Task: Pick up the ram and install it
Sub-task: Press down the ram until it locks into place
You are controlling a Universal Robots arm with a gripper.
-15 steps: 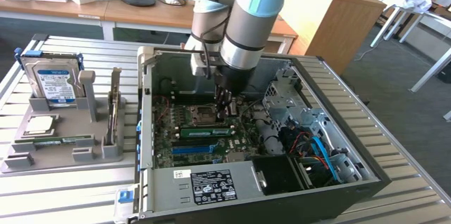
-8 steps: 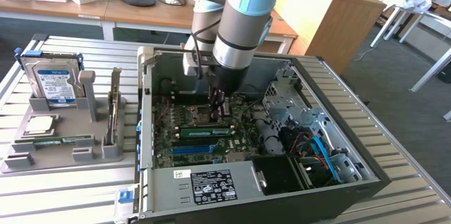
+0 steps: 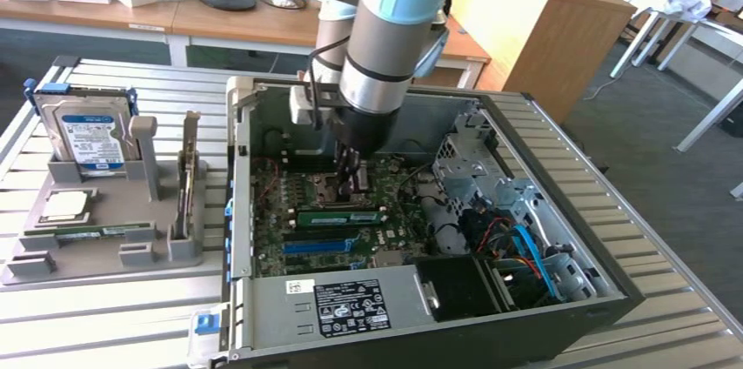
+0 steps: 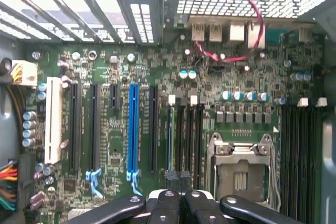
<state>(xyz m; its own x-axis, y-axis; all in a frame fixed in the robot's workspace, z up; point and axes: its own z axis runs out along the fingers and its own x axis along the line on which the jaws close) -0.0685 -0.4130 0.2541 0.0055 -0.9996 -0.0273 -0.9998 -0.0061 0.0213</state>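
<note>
The gripper [image 3: 351, 179] hangs inside the open computer case [image 3: 545, 169], fingers closed together and holding nothing, just above the motherboard [image 4: 105, 192]. The ram [image 3: 339, 216] stands seated in a motherboard slot, just beside the blue slot [image 3: 316, 246].

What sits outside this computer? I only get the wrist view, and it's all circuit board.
Observer: A grey holder stands beside the case, on the exterior view's left.
Operator: Anything on it?
Observer: A blue-labelled hard drive, standing upright.
Operator: And where is the arm itself?
Observer: It comes in from above, with the gripper down inside the open case.
</note>
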